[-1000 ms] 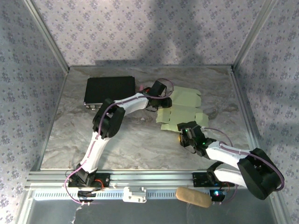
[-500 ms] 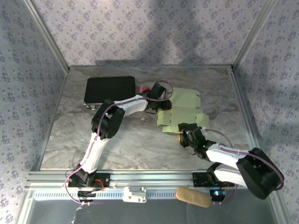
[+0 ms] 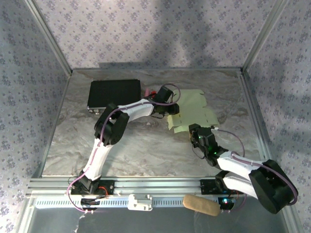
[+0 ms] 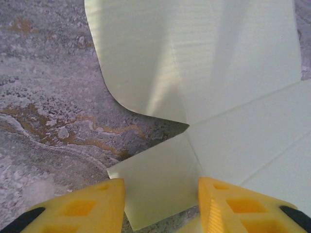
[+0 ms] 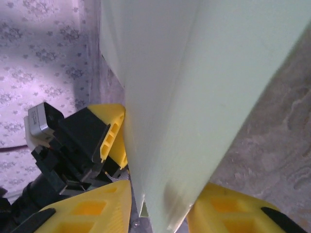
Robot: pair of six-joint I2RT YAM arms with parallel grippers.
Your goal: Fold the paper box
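The paper box (image 3: 192, 108) is a pale green creased card sheet at the table's middle right, its near half raised off the marble. My right gripper (image 3: 195, 131) is at the sheet's near edge. In the right wrist view its yellow fingers (image 5: 87, 208) stand either side of the card (image 5: 194, 97), so my right gripper (image 5: 160, 206) is part open and still closing on it. My left gripper (image 3: 171, 109) is at the sheet's left edge. In the left wrist view it (image 4: 162, 196) stands open, with a square flap (image 4: 155, 174) lying between its fingers on the table.
A larger black box (image 3: 114, 93) lies at the back left, with a small pink object (image 3: 147, 91) beside it. A tan oblong thing (image 3: 200, 204) rests on the front rail. Metal frame posts and patterned walls close in the table (image 3: 73, 141).
My right gripper is still closing on the sheet's near edge and has lifted it, so the near edge is now raised a little off the table. The left gripper has shifted slightly along the left edge.
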